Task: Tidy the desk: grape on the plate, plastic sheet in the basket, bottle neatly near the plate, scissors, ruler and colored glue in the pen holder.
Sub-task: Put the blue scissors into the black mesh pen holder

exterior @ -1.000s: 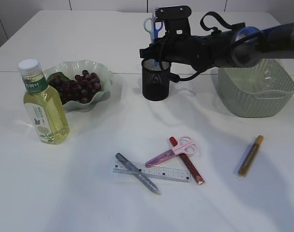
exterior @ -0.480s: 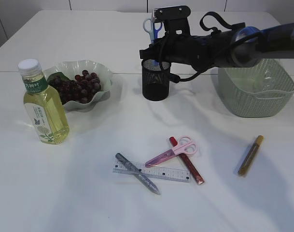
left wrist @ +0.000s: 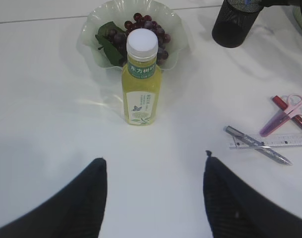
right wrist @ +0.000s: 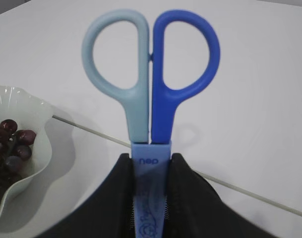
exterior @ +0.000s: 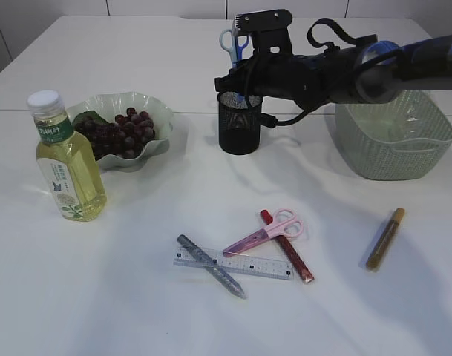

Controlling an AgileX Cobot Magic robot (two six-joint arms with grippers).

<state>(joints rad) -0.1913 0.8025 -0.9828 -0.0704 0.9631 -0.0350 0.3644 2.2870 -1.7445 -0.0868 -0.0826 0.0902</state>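
Now two scissors (exterior: 235,41) (exterior: 266,232), three glue sticks (exterior: 211,265) (exterior: 286,246) (exterior: 385,237), one ruler (exterior: 233,263).

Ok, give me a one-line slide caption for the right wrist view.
Right gripper clamps the blades of blue scissors, handles up, with the plate of grapes at lower left.

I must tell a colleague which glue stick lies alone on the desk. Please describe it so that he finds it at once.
Start at the pale green basket on the right of the desk. In front of it, on the bare white table, lies the gold glue stick, slanted. The red glue stick and grey glue stick lie clustered with the ruler and pink scissors; the gold one touches nothing.
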